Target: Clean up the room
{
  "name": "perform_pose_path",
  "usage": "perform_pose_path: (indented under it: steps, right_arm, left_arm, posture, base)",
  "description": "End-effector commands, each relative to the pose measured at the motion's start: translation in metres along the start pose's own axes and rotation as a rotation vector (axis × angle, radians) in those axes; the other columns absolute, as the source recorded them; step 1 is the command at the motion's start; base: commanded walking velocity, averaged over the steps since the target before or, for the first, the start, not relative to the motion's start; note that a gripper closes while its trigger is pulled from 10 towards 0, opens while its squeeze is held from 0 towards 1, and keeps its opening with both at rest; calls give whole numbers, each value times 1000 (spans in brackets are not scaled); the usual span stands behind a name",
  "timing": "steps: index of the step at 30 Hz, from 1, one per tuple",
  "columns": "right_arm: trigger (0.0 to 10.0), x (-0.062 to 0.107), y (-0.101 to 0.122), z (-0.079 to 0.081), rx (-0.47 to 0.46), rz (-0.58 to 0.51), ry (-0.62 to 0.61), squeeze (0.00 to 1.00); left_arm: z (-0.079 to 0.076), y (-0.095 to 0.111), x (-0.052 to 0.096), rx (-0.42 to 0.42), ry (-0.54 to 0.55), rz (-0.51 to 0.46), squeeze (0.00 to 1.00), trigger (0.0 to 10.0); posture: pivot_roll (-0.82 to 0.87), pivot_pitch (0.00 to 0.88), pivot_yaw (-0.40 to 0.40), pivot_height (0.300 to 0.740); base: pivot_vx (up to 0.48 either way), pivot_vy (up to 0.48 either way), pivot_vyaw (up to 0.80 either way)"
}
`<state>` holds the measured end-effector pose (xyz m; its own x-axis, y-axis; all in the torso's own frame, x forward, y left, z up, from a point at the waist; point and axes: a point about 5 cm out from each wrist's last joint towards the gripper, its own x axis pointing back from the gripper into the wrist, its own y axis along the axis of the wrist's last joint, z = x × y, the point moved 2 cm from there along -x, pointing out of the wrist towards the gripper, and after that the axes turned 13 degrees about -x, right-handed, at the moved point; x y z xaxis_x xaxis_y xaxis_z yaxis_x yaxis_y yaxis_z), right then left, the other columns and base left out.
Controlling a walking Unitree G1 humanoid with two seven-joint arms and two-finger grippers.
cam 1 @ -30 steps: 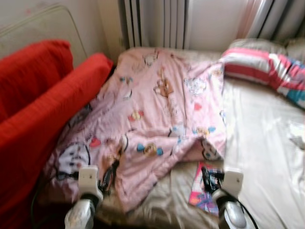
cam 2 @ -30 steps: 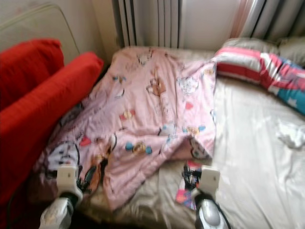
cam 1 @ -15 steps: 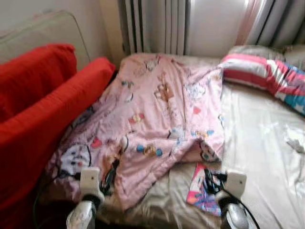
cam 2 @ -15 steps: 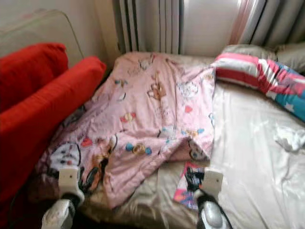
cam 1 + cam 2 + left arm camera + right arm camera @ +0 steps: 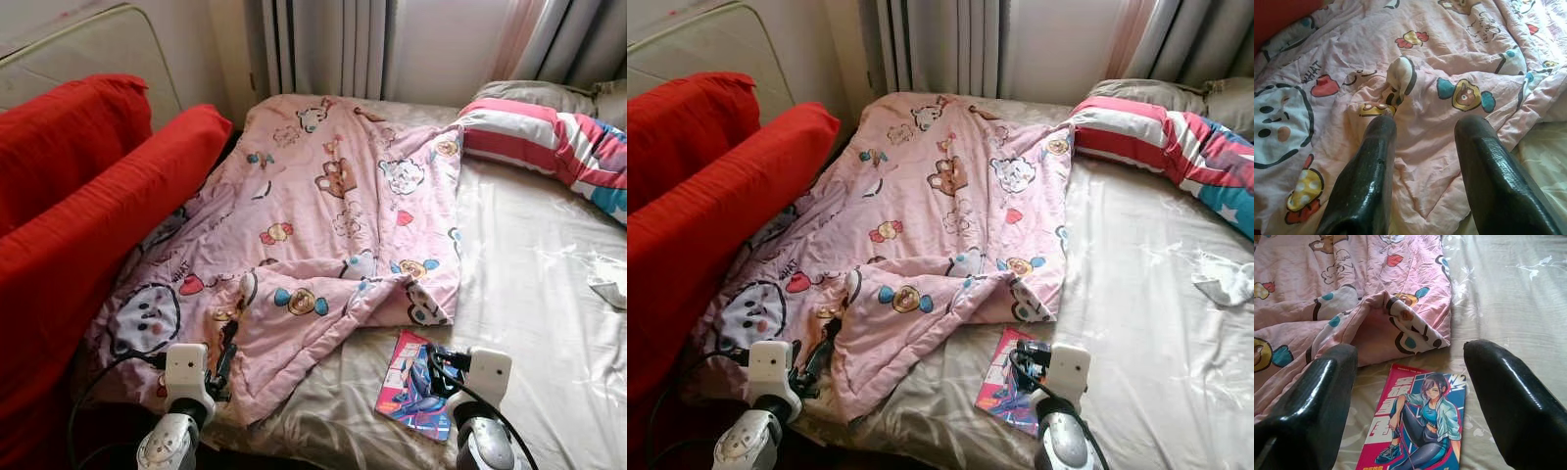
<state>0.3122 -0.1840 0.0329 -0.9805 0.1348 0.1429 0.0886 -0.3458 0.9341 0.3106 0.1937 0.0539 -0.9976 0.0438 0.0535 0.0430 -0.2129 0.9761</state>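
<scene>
A pink cartoon-print blanket (image 5: 333, 225) lies rumpled across the left half of the bed, its near corner folded over. A bright comic magazine (image 5: 407, 387) lies flat on the beige sheet (image 5: 529, 294), just off the blanket's folded edge near the bed's front. My right gripper (image 5: 1410, 352) hovers open above the magazine (image 5: 1420, 426), with nothing between its fingers. My left gripper (image 5: 1425, 122) is open over the blanket's near corner (image 5: 1449, 49), close to the fabric but not holding it.
Big red cushions (image 5: 88, 225) lean along the bed's left side, in front of a cream padded panel (image 5: 88, 54). A striped pillow (image 5: 549, 137) lies at the far right. A crumpled white scrap (image 5: 612, 284) sits on the sheet at the right edge. Curtains (image 5: 333, 49) hang behind.
The camera shifted a little and the picture sharpened. Both grippers stay low in view over the same spots. Nothing was taken hold of or let go.
</scene>
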Motion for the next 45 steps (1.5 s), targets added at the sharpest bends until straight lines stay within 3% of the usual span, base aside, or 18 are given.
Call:
perform_pose_path:
  steps: [1, 11, 41, 45]
  right_arm:
    - [10000, 4, -8, -4, 7, 34, -14, 0]
    - [10000, 4, -10, -1, 15, 41, -12, 0]
    - [10000, 7, -17, 1, 14, 72, -2, 0]
    - [10000, 7, -17, 3, 15, 74, 10, 0]
  left_arm:
    - [0, -7, 6, 1, 5, 23, 0, 10000]
    - [0, -8, 7, -2, 4, 25, 0, 10000]
    - [-1, -9, 9, -3, -2, 42, 0, 10000]
    - [-2, -10, 9, -4, -2, 43, 0, 10000]
  posture:
    - [-1, 223, 43, 702]
    - [4, 220, 43, 637]
    - [5, 236, 42, 637]
    - [5, 236, 42, 614]
  base:
    - [0, 0, 0]
    - [0, 0, 0]
    - [0, 0, 0]
    - [0, 0, 0]
